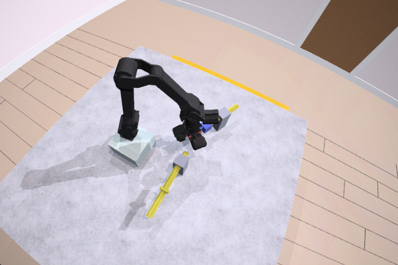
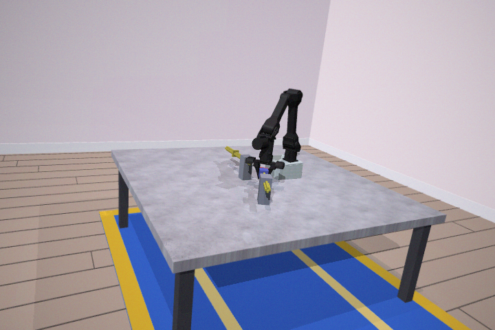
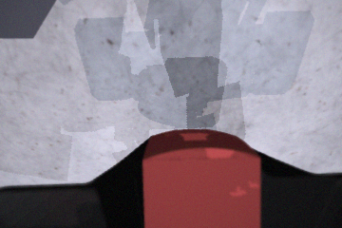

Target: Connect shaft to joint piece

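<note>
My gripper (image 1: 193, 135) (image 2: 263, 169) is shut on the red joint piece (image 3: 202, 195), which fills the gap between the black fingers in the wrist view. A blue hinge part (image 1: 206, 127) sits between it and the first shaft (image 1: 234, 107) (image 2: 267, 186), which runs through a grey block (image 1: 223, 120) (image 2: 264, 197). The second shaft (image 1: 171, 178) (image 2: 232, 151), yellow with a collar, passes through the second grey block (image 1: 181, 160) (image 2: 244, 172). Its short inner end sticks out toward the gripper, apart from the joint piece. The joint piece's opening is hidden.
The arm's pale base (image 1: 132, 148) (image 2: 293, 170) stands on the grey table (image 1: 237, 202) (image 2: 216, 229). Both blocks stand close to the fingers. A dark block edge (image 3: 9, 19) shows at the wrist view's upper left. Shadows cross the table around the blocks.
</note>
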Robot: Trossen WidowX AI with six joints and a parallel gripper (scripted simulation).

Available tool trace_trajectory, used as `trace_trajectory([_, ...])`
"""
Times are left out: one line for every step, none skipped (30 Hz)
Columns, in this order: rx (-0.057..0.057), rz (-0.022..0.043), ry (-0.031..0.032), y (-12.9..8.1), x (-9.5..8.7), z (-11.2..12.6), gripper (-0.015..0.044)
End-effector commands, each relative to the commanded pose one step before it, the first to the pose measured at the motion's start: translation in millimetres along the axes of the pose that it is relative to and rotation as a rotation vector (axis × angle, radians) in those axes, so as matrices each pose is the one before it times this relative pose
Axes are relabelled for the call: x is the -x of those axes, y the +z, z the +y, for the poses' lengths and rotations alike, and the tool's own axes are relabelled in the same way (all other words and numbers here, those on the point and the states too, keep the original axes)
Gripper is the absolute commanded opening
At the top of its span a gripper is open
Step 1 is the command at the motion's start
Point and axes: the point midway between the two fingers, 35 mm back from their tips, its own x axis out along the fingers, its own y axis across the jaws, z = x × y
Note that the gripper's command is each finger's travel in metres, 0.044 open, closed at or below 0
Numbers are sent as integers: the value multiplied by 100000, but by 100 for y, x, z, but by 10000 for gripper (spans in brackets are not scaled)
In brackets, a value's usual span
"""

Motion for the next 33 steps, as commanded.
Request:
trace_trajectory([6330,-3695,-481,51,127,206,0])
trace_trajectory([1360,-749,-104,13,26,43,0])
trace_trajectory([1352,-746,-93,13,26,43,0])
trace_trajectory([1349,-746,-82,13,26,43,0])
trace_trajectory([1349,-747,-72,13,26,43,0])
trace_trajectory([1347,-748,-61,13,26,43,0])
trace_trajectory([1346,-748,-51,13,26,43,0])
trace_trajectory([1343,-748,-41,13,26,43,0])
trace_trajectory([1339,-747,-31,13,26,43,0])
trace_trajectory([1335,-746,-20,13,26,43,0])
trace_trajectory([1332,-744,-10,13,26,44,0])
trace_trajectory([1331,-741,-1,13,26,44,0])
trace_trajectory([1329,-737,7,13,26,44,0])
trace_trajectory([1326,-734,17,12,26,44,0])
trace_trajectory([1324,-734,27,12,26,44,0])
trace_trajectory([1322,-734,37,12,26,44,0])
trace_trajectory([1319,-734,47,12,26,44,0])
trace_trajectory([1313,-731,56,12,26,44,0])
trace_trajectory([1304,-726,65,12,25,44,0])
trace_trajectory([1297,-723,75,12,25,44,0])
trace_trajectory([1296,-723,85,12,25,44,0])
trace_trajectory([1297,-725,94,12,25,44,0])
trace_trajectory([1298,-727,104,12,25,44,0])
trace_trajectory([1297,-727,113,12,25,44,0])
trace_trajectory([1293,-726,123,12,25,44,0])
trace_trajectory([1289,-725,132,12,25,44,0])
trace_trajectory([1284,-724,141,12,25,44,0])
trace_trajectory([1279,-723,150,12,25,44,0])
trace_trajectory([1275,-722,159,12,25,44,0])
trace_trajectory([1268,-720,167,12,25,44,0])
trace_trajectory([1262,-719,176,12,25,44,0])
trace_trajectory([1259,-719,185,12,25,44,0])
trace_trajectory([1253,-719,193,12,25,44,0])
